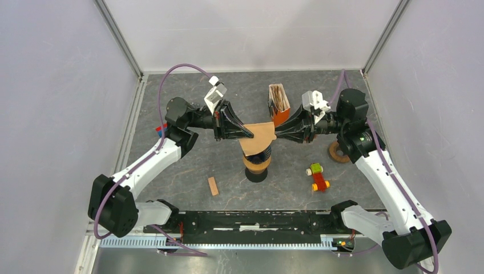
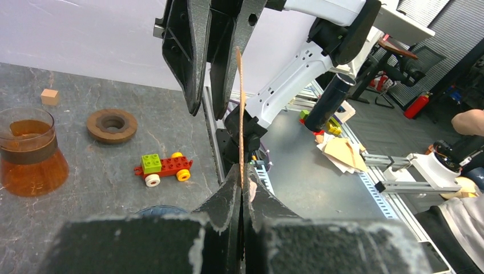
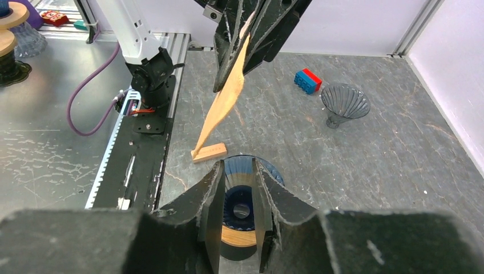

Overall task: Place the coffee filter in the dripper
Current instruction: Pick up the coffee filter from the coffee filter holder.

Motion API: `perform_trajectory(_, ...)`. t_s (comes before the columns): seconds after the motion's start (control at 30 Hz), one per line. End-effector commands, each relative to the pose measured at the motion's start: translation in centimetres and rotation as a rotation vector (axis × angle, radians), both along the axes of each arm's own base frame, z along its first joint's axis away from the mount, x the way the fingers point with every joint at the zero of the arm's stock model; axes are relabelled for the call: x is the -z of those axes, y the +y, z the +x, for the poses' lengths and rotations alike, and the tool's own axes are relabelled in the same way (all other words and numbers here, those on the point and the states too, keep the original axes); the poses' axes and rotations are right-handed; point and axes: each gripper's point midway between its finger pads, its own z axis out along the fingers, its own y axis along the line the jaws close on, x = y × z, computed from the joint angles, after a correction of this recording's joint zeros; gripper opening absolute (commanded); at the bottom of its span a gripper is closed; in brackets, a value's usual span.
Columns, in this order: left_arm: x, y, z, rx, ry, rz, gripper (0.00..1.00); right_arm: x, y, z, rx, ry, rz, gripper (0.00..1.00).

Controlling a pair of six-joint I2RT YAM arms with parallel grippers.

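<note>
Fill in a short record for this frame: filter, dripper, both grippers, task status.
coffee filter: flat, held in the air above the dripper
dripper: on a wooden stand, looks empty
left gripper: shut on the filter's edge
right gripper: jaws apart at the filter's far edge, nothing between them
status: filter not yet in dripper

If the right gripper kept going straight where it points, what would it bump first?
Most likely the coffee filter pinched by the left gripper, just ahead of the right gripper; depth is unclear.
</note>
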Motion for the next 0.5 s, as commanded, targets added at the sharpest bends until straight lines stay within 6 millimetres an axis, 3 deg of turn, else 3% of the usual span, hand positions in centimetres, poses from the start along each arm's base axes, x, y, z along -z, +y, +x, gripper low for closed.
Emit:
perform_trajectory(0.0,-1.3,0.4,-0.7,0.01,-0.041,-0.027,0.02,-1.9,-0.1,-0.9,-0.039,-0.056,0.025,0.3)
perform_trajectory(0.2,-3.5,0.0,0.9,-0.068,0.048,-0.097,0.02,0.0,-0.8,-0.6,0.017,-0.12,-0.044,0.44)
perform_trajectory(0.37,-5.5,-0.3,2.2,-0.108,0.15,-0.215,0.02,-0.6,0.1,-0.2,0.036,-0.083,-0.011,0.59)
perform_trajectory(0.47,-5.4,-0.8,3.0,-0.128,0.16,-0.229,0.02,-0.9,0.9,0.6,0.058,-0.062,0.006,0.67)
